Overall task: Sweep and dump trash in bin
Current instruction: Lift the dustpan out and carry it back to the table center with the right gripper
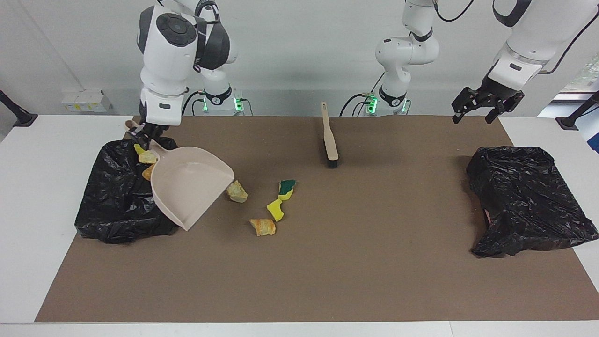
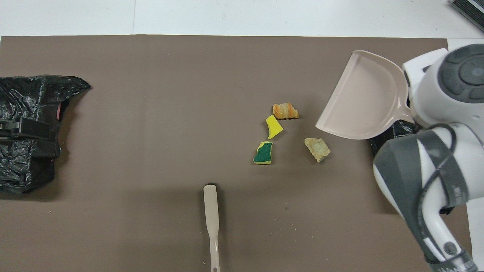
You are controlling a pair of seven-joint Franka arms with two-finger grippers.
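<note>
Brown matting (image 1: 327,271) covers most of a white table (image 1: 32,187) set against a pale wall. Four pieces of trash lie loose near the middle: a pale bread chunk (image 1: 237,191), a green-backed sponge (image 1: 286,188), a yellow sponge scrap (image 1: 275,209) and a golden bread piece (image 1: 263,226). More scraps (image 1: 146,157) sit in the black-lined bin (image 1: 117,201) at the right arm's end. The right gripper (image 1: 142,135) is clamped on the handle of the beige dustpan (image 1: 189,187), held tilted over the bin's edge. The left gripper (image 1: 484,100), fingers spread and empty, hangs above a crumpled black bag (image 1: 524,201). A hand brush (image 1: 329,138) lies nearer the robots than the scraps. Overhead, the right arm (image 2: 435,151) hides the bin's contents; the facing view reveals them.
</note>
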